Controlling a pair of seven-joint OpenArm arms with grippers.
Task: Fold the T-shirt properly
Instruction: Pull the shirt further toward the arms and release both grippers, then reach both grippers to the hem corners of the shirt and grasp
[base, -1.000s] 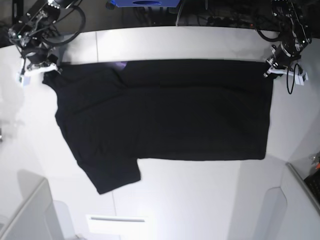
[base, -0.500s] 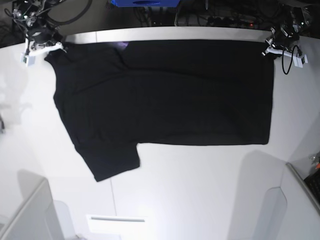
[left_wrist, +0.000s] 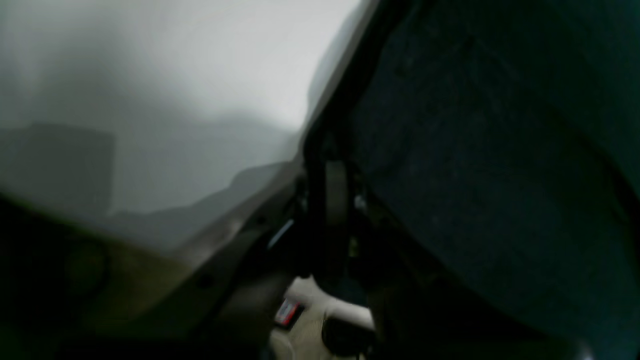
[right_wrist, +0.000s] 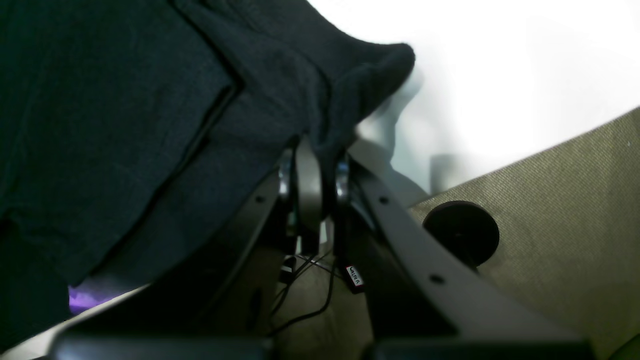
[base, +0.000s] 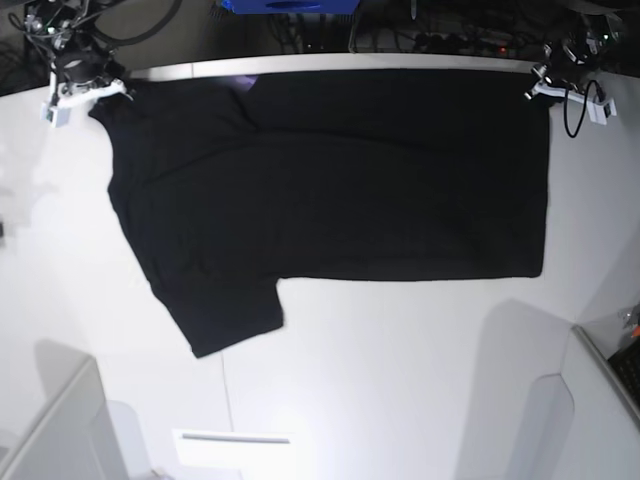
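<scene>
The black T-shirt (base: 330, 180) lies spread on the white table (base: 400, 380), folded lengthwise, one sleeve pointing to the lower left. My left gripper (base: 541, 90) is shut on the shirt's top right corner at the table's far edge; the left wrist view shows dark cloth (left_wrist: 490, 150) beside blurred fingers. My right gripper (base: 92, 90) is shut on the top left corner; in the right wrist view the cloth (right_wrist: 310, 100) is pinched between the closed fingertips (right_wrist: 310, 185). A small purple print (right_wrist: 87, 297) shows at the lower left of that view.
A blue object (base: 290, 5) and cables sit beyond the table's far edge. Light grey panels stand at the lower left (base: 50, 430) and lower right (base: 600, 390). A white strip (base: 235, 440) lies near the front edge.
Both grippers have pulled the shirt's top edge toward the table's far edge. The whole shirt has slid that way and stretched flatter.
</scene>
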